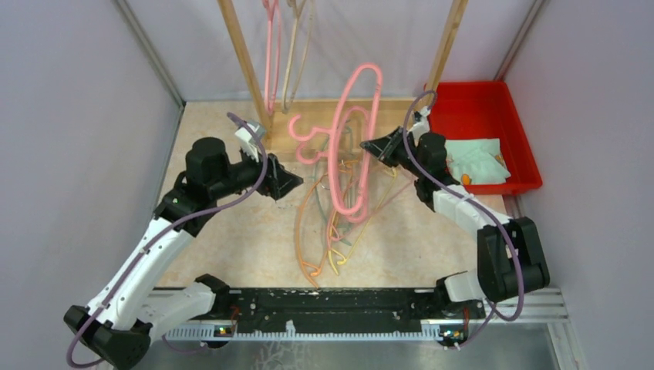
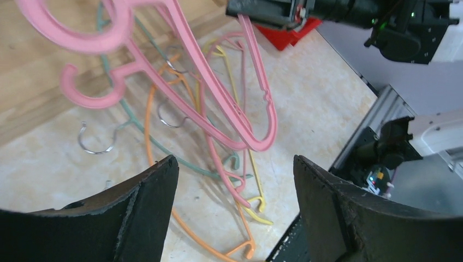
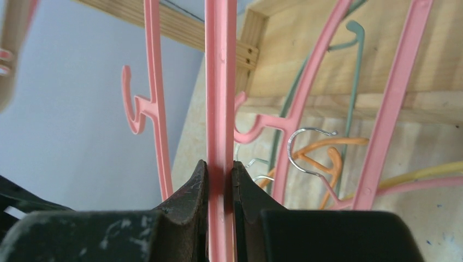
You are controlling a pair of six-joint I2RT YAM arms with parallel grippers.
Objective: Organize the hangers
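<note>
My right gripper (image 1: 369, 146) is shut on a thick pink hanger (image 1: 356, 116) and holds it lifted over the table; its bar (image 3: 220, 98) runs up between my fingers, and a second pink hanger (image 1: 308, 139) hangs tangled with it. My left gripper (image 1: 297, 183) is open and empty, just left of the lifted pink hangers (image 2: 218, 93). Orange (image 1: 308, 231), yellow (image 1: 343, 247) and green (image 2: 180, 155) hangers lie in a heap on the table below. A pink (image 1: 271, 54) and beige (image 1: 293, 54) hanger hang on the wooden rack (image 1: 239, 54).
A red bin (image 1: 482, 135) with a pale cloth stands at the back right. The rack's wooden base (image 1: 385, 112) lies behind the heap. Grey walls close in both sides. A black rail (image 1: 332, 304) runs along the near edge.
</note>
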